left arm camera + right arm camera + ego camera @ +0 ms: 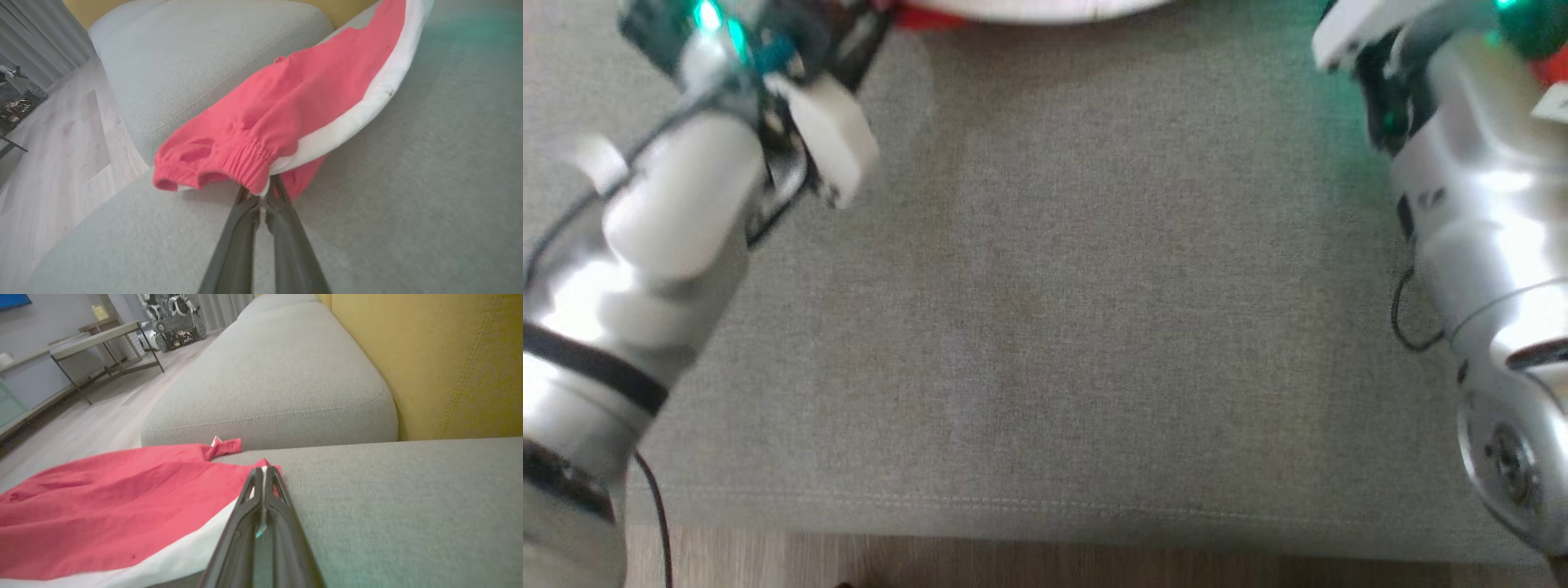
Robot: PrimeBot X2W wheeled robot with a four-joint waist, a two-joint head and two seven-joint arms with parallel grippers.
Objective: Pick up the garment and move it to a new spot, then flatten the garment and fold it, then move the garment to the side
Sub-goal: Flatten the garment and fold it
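Here, the elastic edge of the red-and-white garment (294,106) is pinched between the closed fingers of the left gripper (260,198), and another corner of it is clamped by the right gripper (264,473). The cloth is stretched between the two over the grey sofa seat cushion (429,183), apparently lifted just clear of it, though blur leaves that unsure. A second cushion (278,375) is seen beyond.

Grey sofa (278,375); pale wood floor (49,163)
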